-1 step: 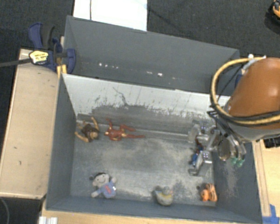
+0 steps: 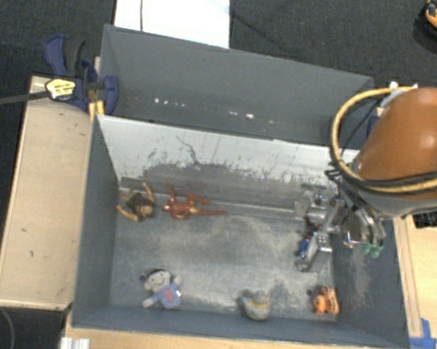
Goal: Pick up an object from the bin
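Observation:
My gripper [image 2: 311,247] hangs low over the right part of the bin, just below the arm's wrist. A small blue thing [image 2: 303,252] shows at its tip; I cannot tell whether it is held or lying on the floor. A small orange toy [image 2: 324,301] lies on the floor a little below and to the right of the gripper. A tan and olive lump-shaped toy [image 2: 255,304] rests near the front wall, left of the orange one.
A red figure [image 2: 186,205] and a brown figure [image 2: 136,202] lie by the back wall at the left. A grey and blue soft toy [image 2: 160,289] sits in the front left corner. The arm's orange cover hangs over the bin's right rim.

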### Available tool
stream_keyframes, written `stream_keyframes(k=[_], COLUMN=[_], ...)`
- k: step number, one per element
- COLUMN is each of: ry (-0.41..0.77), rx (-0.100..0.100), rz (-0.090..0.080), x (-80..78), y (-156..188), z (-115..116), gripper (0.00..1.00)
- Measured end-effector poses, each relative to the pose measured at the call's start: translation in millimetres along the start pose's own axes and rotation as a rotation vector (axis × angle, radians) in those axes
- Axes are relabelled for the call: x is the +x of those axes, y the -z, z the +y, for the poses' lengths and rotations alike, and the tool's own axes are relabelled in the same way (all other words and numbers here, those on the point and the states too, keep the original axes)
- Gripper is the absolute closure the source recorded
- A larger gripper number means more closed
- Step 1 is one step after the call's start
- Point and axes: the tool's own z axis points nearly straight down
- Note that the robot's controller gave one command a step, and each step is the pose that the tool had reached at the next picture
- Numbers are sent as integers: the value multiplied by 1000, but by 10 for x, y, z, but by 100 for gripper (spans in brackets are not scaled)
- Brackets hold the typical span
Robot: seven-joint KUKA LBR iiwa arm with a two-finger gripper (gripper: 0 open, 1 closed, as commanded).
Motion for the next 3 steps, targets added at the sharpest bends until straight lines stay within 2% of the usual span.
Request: stream_keyframes(k=[1,2,3], ry=[2,-123,-386], rx=[-2,3,-1], rz=[1,-5,9], x=[-22,58,231], y=[-51,-361,-404], z=[-434,-738,-726], gripper=[0,0,0])
